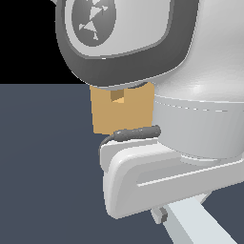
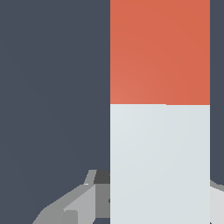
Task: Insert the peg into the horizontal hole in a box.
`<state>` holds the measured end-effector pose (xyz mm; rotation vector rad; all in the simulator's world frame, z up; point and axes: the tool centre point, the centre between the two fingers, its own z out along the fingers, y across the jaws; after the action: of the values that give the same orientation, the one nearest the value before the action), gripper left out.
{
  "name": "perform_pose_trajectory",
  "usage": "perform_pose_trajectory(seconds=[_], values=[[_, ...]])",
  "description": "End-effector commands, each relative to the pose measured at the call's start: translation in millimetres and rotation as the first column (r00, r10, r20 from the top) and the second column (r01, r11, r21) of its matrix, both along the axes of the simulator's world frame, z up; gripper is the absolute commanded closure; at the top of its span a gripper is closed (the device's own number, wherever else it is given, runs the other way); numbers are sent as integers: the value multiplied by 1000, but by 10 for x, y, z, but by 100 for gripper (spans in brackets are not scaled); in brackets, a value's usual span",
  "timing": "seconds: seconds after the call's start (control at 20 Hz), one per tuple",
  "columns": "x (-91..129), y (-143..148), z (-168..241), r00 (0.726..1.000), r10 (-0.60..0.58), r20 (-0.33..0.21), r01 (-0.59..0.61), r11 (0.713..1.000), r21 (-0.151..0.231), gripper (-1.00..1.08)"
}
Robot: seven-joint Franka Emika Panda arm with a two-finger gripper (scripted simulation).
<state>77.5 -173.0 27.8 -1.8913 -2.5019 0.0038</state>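
Exterior view: the robot arm fills most of the frame and hides much of the scene. Behind it the tan box (image 1: 121, 114) sits on the dark desk (image 1: 43, 181), with its small square hole (image 1: 117, 96) visible on the facing side, just under the arm's grey collar. A pale bar at the bottom edge is probably the peg (image 1: 198, 221), low and in front of the arm, well apart from the box; I cannot confirm this from that view alone.

Wrist view: the peg (image 2: 159, 131) runs lengthwise through the frame, red-orange end far from the camera, grey-white part near it. It sits very close under the camera, centred between parts of the tool (image 2: 159, 205). One grey finger (image 2: 83, 197) shows beside the white section; the other side is mostly hidden by the peg.

Tool state: cannot tell. The contact between fingers and peg is hidden, so grip or mere straddle is undecided.

Judgement: the tool is aligned over the white end, likely so the red end stays free to lead into the hole. Insertion not yet begun; the peg must still be carried to the box and levelled with the opening.
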Motion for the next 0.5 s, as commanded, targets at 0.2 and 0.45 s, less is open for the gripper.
perform_pose_trajectory(seconds=[0.2,0.45], values=[[-203,100,171,998,-67,5,67,998,-1,108],[-423,222,319,990,-137,5,137,991,-1,108]])
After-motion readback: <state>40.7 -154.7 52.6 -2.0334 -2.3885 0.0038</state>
